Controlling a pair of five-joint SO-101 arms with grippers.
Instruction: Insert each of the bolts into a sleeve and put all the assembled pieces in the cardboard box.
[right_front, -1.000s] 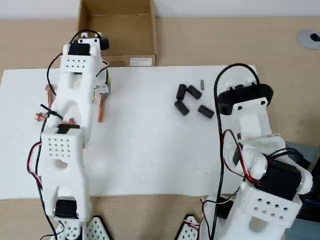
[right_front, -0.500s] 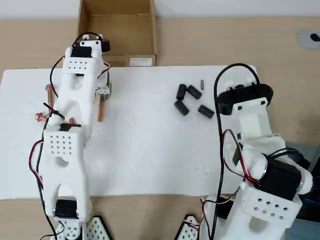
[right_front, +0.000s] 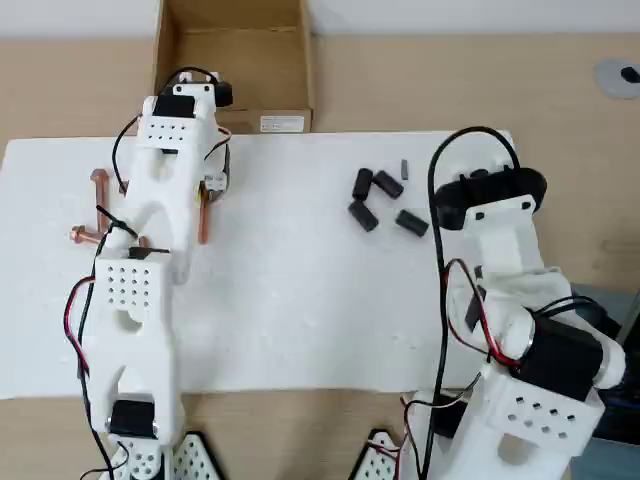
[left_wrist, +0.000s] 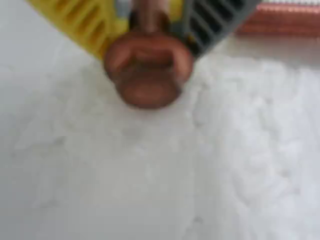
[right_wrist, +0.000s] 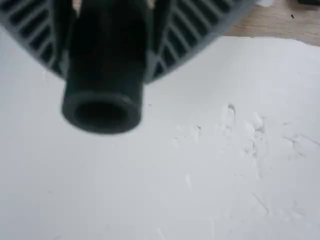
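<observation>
- The desk carries a white foam mat whose far edge runs just in front of the cardboard box. The mat's middle, out from the box, lies bare, so the arms should have open room to meet there.
- The cardboard box is open-topped, and its near wall is an edge that a loaded arm would probably have to lift over.
- The left hand, just in front of the box's near wall, is clenched on a copper bolt by the shank, head free. The bolt looks stiff, smooth and light, so a shank grip should hold.
- The right hand, well apart from the box, grasps a black sleeve with its bore exposed. The sleeve is likely rigid and light.
- Spare bolts lie off the box's left front corner.
- Loose sleeves lie off its right front corner.
</observation>
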